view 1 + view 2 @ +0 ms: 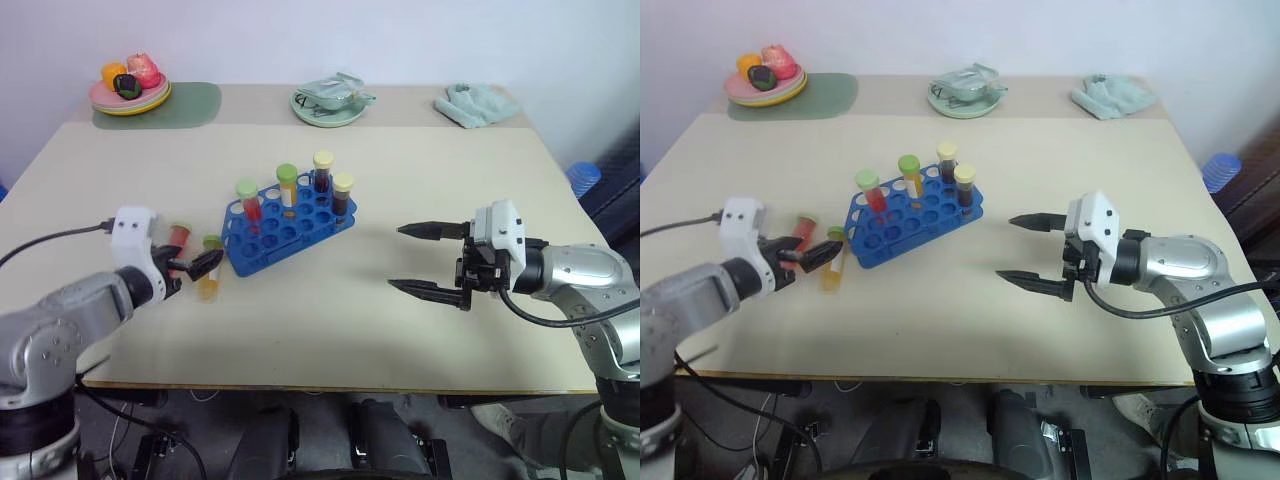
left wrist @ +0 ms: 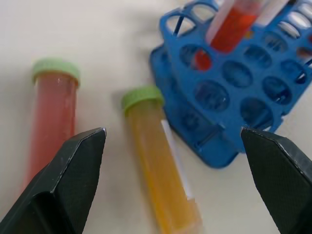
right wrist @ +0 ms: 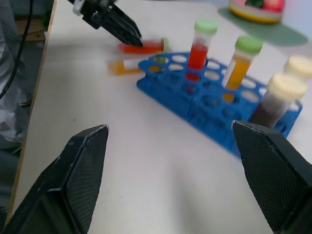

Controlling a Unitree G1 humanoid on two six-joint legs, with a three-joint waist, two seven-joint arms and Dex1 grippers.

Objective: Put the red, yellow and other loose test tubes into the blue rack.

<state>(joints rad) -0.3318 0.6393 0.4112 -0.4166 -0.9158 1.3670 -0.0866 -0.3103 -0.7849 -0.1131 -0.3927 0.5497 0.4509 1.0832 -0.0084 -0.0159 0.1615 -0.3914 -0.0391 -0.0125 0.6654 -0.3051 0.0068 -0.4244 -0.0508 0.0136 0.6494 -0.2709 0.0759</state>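
1. Tubes stood in the blue rack (image 1: pixel 290 228) on the worktop (image 1: pixel 400 330): four of them, upright.
2. Just beside the rack's left end lay a red tube (image 2: pixel 51 122) and a yellow tube (image 2: pixel 158 168), side by side, both with green caps.
3. The left gripper (image 1: pixel 203 266) hung over those two tubes, spread wide and holding nothing.
4. The right gripper (image 1: pixel 415 258) was well apart from the rack, spread wide and holding nothing too.
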